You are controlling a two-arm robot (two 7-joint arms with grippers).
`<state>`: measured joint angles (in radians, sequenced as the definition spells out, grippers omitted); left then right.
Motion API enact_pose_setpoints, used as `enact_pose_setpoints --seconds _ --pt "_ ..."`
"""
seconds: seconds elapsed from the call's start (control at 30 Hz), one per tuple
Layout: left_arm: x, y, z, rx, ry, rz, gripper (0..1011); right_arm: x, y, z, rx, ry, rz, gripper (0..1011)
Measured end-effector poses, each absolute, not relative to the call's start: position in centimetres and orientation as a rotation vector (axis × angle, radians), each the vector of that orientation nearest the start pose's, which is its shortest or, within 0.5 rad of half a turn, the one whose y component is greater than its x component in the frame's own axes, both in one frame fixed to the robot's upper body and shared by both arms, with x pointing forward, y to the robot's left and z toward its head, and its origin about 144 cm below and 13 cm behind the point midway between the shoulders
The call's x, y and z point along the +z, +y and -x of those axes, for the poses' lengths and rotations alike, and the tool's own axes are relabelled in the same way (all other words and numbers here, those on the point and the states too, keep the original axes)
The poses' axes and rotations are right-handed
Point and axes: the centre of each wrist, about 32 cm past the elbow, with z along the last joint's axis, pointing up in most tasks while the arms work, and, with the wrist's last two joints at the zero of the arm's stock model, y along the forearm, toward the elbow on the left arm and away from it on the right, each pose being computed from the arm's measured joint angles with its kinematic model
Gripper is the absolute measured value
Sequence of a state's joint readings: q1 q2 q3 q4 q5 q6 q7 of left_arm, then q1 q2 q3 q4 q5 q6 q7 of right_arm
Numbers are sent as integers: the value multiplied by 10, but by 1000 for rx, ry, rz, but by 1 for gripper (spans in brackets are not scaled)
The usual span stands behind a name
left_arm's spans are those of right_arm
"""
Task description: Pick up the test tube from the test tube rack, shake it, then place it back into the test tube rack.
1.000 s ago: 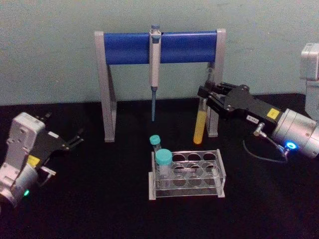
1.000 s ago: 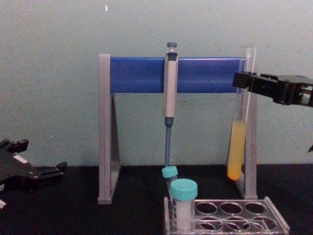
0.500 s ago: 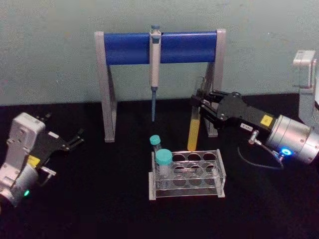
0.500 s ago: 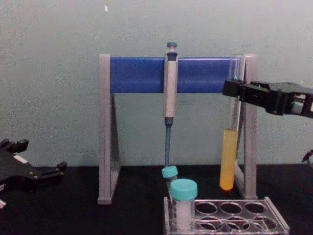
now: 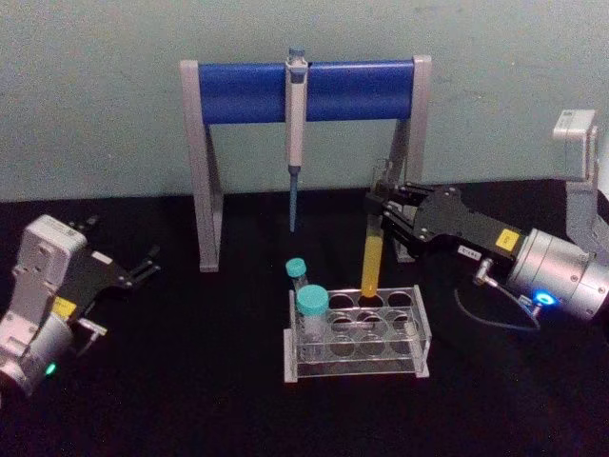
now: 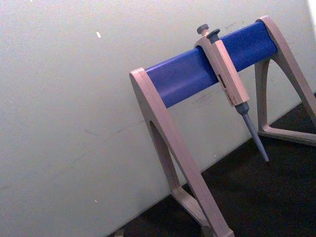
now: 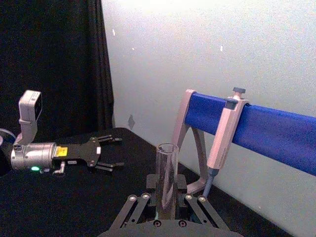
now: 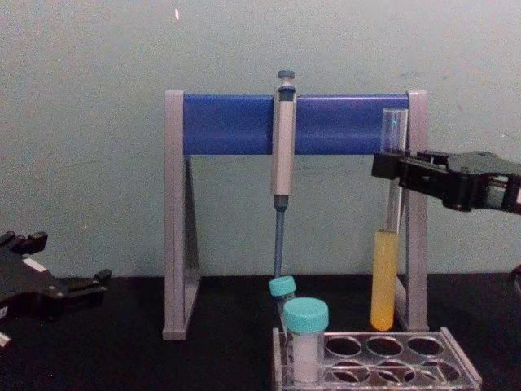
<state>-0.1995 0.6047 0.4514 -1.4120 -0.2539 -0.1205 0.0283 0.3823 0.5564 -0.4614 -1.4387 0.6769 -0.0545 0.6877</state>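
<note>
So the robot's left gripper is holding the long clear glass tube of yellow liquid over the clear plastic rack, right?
No, it's the right gripper holding the long clear glass tube of yellow liquid over the clear plastic rack, as the head view shows. The left gripper rests open, aside.

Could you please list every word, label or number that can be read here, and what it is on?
Nothing reads well enough to quote.
On the right hand, a yellow sticker: too small to read.
Beside it, a white label: blurred.
On the left hand, a yellow tag: too small.
On the pipette, side marks: too small.
On the test tube and test tube rack: no print seen.
</note>
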Motion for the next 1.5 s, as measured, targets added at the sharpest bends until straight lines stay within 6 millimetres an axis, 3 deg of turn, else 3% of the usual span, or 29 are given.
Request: enact_pose_setpoints --seconds 1.5 --pt "1140 310 -489 1248 -285 -305 1001 1186 -285 -543 -572 -34 -9 233"
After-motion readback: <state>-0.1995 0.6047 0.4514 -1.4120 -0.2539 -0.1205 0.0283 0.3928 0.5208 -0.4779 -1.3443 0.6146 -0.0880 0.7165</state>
